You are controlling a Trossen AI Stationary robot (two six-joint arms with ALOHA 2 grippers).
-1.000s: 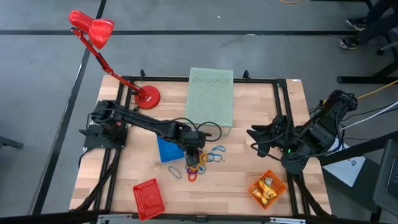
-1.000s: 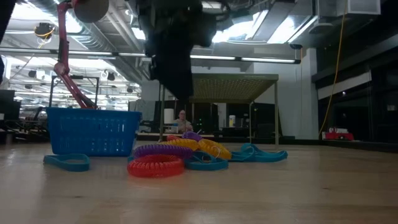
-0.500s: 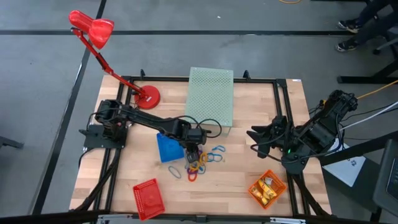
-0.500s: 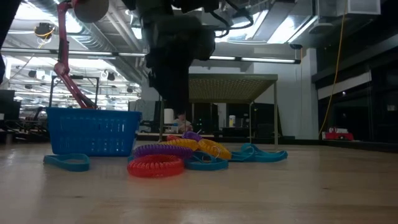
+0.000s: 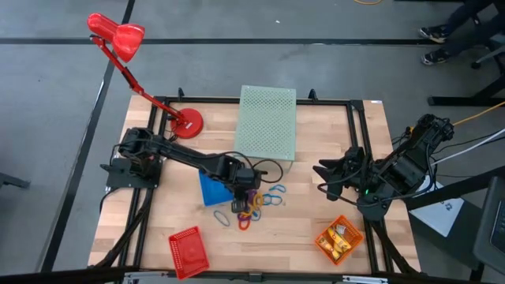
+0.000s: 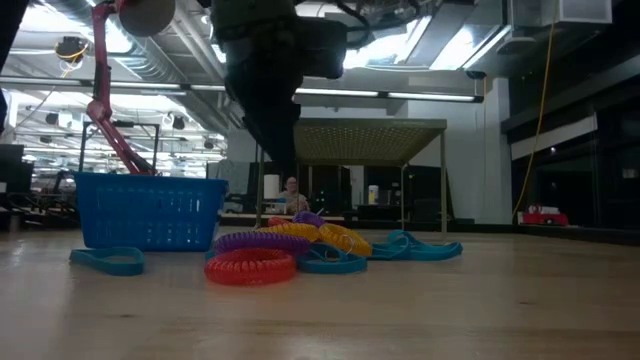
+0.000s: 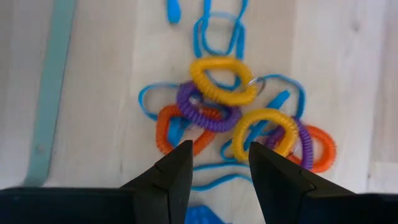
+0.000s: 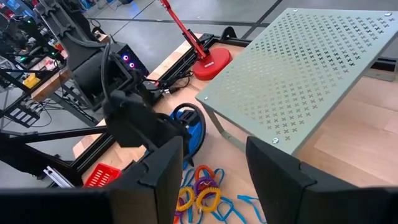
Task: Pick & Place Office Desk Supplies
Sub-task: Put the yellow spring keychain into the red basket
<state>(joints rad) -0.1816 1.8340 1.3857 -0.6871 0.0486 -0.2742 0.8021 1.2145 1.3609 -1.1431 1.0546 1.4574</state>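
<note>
The loops lie in a loose pile [image 5: 254, 207] on the wooden table, just right of the blue basket [image 5: 211, 189]. In the left wrist view, yellow [image 7: 222, 81], purple [image 7: 205, 107] and orange [image 7: 180, 130] coiled loops lie tangled with thin blue ones. A pale blue-grey loop [image 6: 105, 261] lies apart from the pile. My left gripper [image 7: 219, 165] hangs open above the pile, pointing down, touching nothing; it also shows in the high view [image 5: 245, 192]. My right gripper [image 5: 322, 178] waits open and empty at the table's right side. Yellow-orange pieces [image 5: 339, 237] lie in the orange basket.
The large pale green perforated stand [image 5: 267, 122] stands at the far middle. A red desk lamp's base [image 5: 186, 123] sits far left. A red basket [image 5: 188, 251] lies near the front edge, and the orange basket's rim [image 5: 353, 246] is front right. Bare wood lies between the pile and my right arm.
My left gripper has come down a little over the pile and shifted slightly toward the blue basket, staying open. The loops have not moved.
</note>
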